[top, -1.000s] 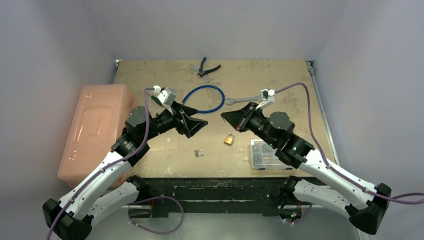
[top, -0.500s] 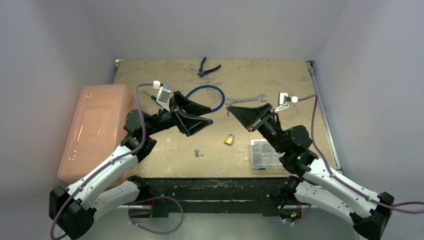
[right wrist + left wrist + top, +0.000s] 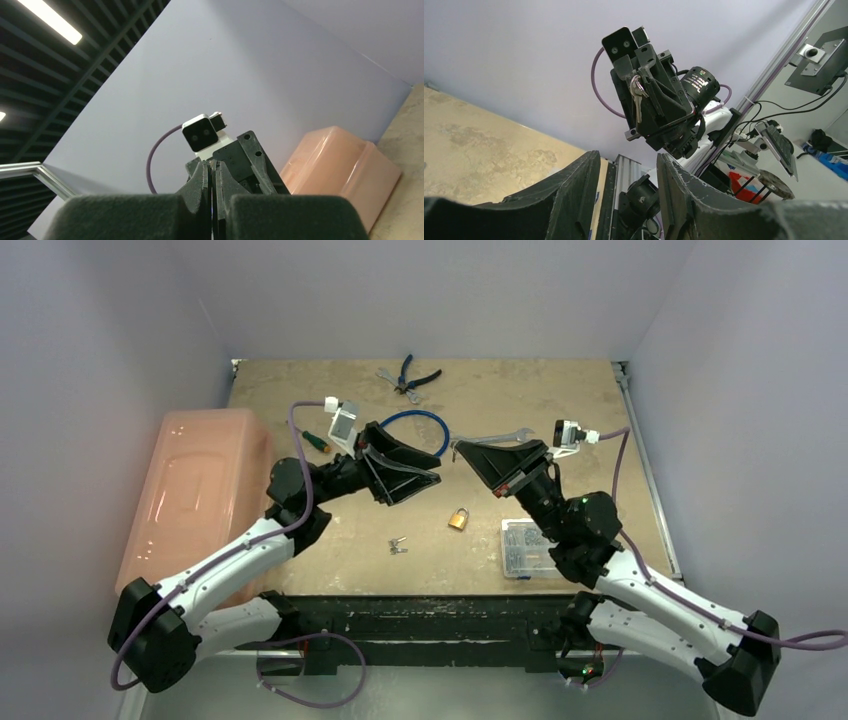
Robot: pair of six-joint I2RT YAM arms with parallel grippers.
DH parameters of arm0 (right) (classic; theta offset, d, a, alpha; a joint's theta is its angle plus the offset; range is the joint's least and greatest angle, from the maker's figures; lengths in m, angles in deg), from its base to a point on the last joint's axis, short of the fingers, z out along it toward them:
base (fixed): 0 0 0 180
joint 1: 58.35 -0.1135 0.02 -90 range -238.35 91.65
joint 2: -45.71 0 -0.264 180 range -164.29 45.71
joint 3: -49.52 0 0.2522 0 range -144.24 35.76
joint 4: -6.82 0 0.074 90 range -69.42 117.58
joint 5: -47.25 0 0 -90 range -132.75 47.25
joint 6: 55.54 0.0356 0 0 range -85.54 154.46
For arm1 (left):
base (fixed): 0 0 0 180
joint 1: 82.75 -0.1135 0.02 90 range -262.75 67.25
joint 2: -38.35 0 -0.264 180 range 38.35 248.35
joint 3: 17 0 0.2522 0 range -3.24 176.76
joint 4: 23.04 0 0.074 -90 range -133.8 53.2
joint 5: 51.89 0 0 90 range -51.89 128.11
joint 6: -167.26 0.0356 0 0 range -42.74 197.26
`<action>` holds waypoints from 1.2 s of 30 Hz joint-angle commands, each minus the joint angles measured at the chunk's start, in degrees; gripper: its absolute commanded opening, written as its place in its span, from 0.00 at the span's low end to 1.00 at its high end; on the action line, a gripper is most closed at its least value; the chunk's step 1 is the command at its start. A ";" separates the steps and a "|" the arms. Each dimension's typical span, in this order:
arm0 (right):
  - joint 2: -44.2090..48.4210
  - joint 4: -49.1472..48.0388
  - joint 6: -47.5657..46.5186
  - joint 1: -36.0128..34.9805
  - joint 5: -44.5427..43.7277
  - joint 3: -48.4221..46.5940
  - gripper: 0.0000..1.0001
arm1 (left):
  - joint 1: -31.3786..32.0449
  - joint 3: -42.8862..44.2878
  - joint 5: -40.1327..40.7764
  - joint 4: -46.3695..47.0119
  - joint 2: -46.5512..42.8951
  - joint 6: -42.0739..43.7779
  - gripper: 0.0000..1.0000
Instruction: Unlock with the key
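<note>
At my far left a pink bin (image 3: pixel 195 495) sits against the left edge of the desk (image 3: pixel 560 390). My left claw (image 3: pixel 412 480) hangs above the desk with its fingers (image 3: pixel 574 195) about half open and nothing between them, pointing across at my right claw (image 3: pixel 462 450). On the desk below the gap between the two claws lie some loose silver keys (image 3: pixel 398 545). A little to their right, apart from them, the brass padlock (image 3: pixel 458 518) lies alone, touched by neither claw. My right claw is up in the air facing the left one, pinched tight on the key (image 3: pixel 638 100). From my left wrist I see the key gripped near its top and hanging down the claw's face, with what looks like a second one beside it. A clear box of screws (image 3: pixel 530 545) rests on the desk under my right arm.
</note>
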 commanded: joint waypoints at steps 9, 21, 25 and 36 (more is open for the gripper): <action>-1.57 -6.42 1.51 0.28 0.72 -0.05 0.00 | 1.31 3.67 2.08 10.87 4.48 -4.11 0.41; -2.17 -6.50 1.43 0.28 0.75 0.40 0.00 | 1.91 4.98 2.51 14.12 7.08 -5.86 0.33; -2.82 -6.85 1.56 0.28 0.98 0.53 0.00 | 2.17 5.35 2.48 14.65 7.58 -6.10 0.32; -4.06 -7.29 1.87 0.28 1.40 0.40 0.00 | 2.49 6.21 2.99 13.62 8.23 -6.02 0.07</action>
